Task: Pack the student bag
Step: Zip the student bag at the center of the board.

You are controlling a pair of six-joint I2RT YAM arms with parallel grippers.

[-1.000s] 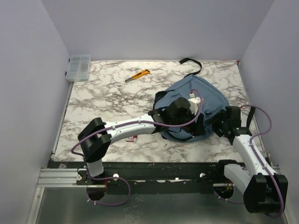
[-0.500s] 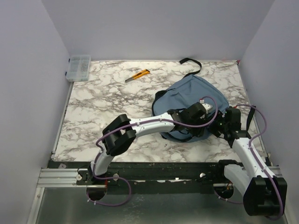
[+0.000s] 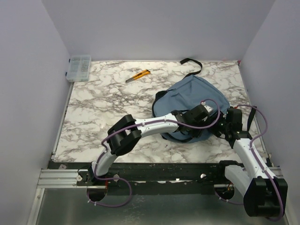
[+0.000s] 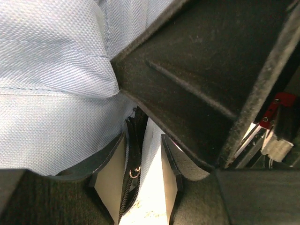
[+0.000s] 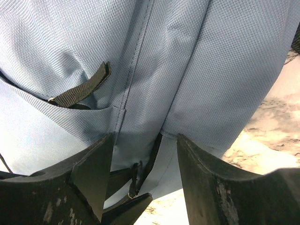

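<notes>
The dusty-blue student bag [image 3: 197, 93] lies on the marble table at the right. My left gripper [image 3: 212, 123] reaches across to the bag's near right edge. In the left wrist view [image 4: 139, 182] its jaws stand a narrow gap apart around the dark zipper [image 4: 132, 154] with its metal ring pull, not clamped on it. My right gripper [image 3: 223, 125] meets the same edge from the right. In the right wrist view [image 5: 145, 176] it is part open, with a fold of bag fabric [image 5: 187, 56] and a zipper pull [image 5: 135, 180] between the fingers.
A yellow utility knife [image 3: 138, 75] lies at the back centre. A clear plastic organiser box [image 3: 78, 68] stands at the back left corner. The bag's black strap [image 3: 191, 63] trails toward the back wall. The side wall is close on the right.
My left arm has lowered its gripper at the bag's near right edge, the elbow following. The right gripper has shifted slightly toward the bag.
</notes>
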